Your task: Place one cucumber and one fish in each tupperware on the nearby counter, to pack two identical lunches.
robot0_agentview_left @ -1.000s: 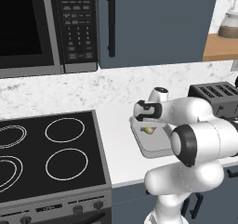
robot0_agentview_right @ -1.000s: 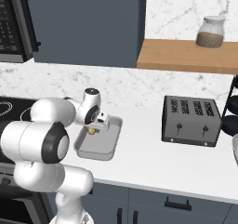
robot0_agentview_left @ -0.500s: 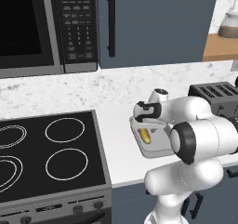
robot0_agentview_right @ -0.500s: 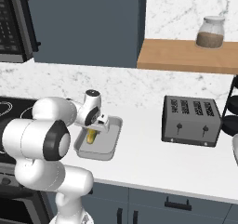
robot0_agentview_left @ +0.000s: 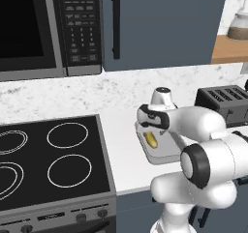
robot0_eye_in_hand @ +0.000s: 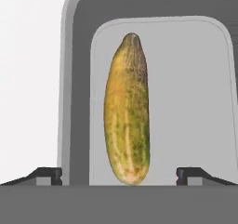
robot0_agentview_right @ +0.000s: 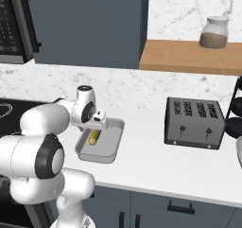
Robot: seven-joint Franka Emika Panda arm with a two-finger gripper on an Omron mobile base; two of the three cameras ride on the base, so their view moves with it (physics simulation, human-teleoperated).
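Observation:
A yellow-green cucumber (robot0_eye_in_hand: 128, 111) lies flat on the floor of a light-grey tupperware (robot0_eye_in_hand: 69, 79), toward one side of it. In the base views the cucumber (robot0_agentview_left: 151, 140) (robot0_agentview_right: 94, 137) rests in the tupperware (robot0_agentview_left: 164, 155) (robot0_agentview_right: 111, 139) on the white counter (robot0_agentview_left: 121, 145) (robot0_agentview_right: 156, 161). My gripper (robot0_eye_in_hand: 118, 174) (robot0_agentview_left: 151, 130) (robot0_agentview_right: 95, 128) hangs just above the cucumber, open. Its fingertips (robot0_eye_in_hand: 49, 173) stand wide on either side of the cucumber and do not touch it. The fish is out of view.
A black toaster (robot0_agentview_left: 225, 101) (robot0_agentview_right: 194, 123) stands on the counter right of the tray. The stove (robot0_agentview_left: 48, 159) lies to the left under a microwave (robot0_agentview_left: 38, 29). A wooden shelf (robot0_agentview_right: 189, 57) carries a jar (robot0_agentview_right: 212, 33). A black rack (robot0_agentview_right: 235, 113) stands at the far right.
The jaws have spread wide and let go of the cucumber, which now lies loose in the tupperware. The hand has moved up a little.

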